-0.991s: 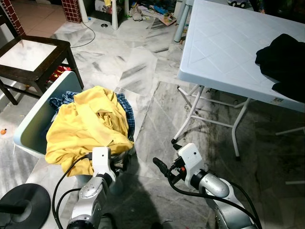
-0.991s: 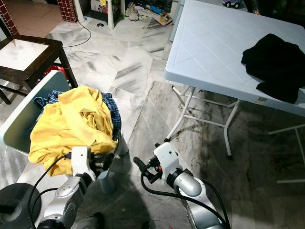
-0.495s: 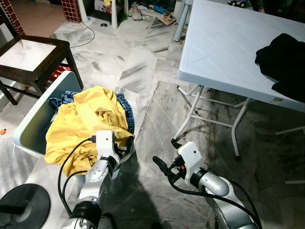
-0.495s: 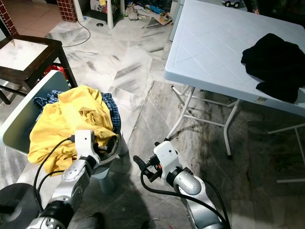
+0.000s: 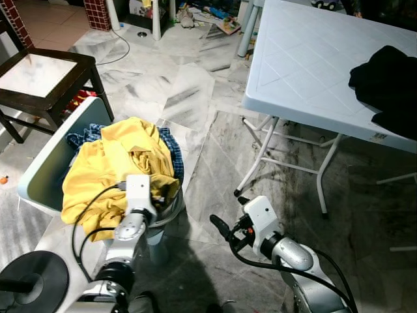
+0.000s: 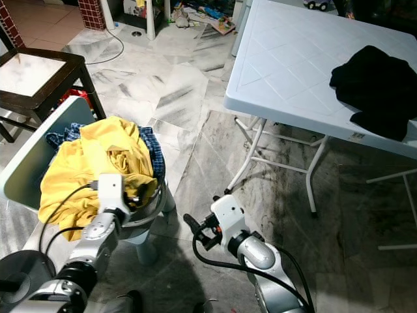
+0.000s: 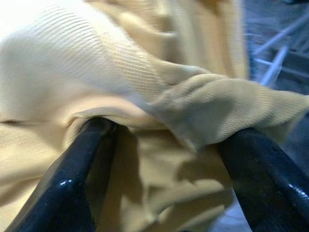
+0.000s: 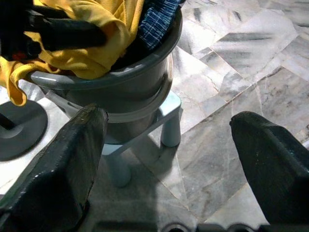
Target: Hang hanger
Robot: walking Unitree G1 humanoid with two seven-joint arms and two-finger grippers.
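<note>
We see our left pincer [image 7: 164,159] spread wide, pressed into the yellow shirt [image 5: 117,166] in the grey basket [image 8: 130,84]; our right pincer [image 8: 166,145] hangs released nearby.

My right gripper [image 8: 166,169] is held with its two black fingers [image 8: 53,169] spread wide apart and nothing between them, above the grey-veined marble floor [image 8: 251,63]. Between and beyond the fingers stands a grey laundry basket [image 8: 130,82] on a pale stool [image 8: 164,121], loaded with a yellow garment [image 8: 91,58] and a blue checked cloth [image 8: 154,14] at its rim. My left gripper [image 8: 63,31] reaches into the yellow garment, and a dark round base [image 8: 19,128] lies on the floor beside the stool.
</note>
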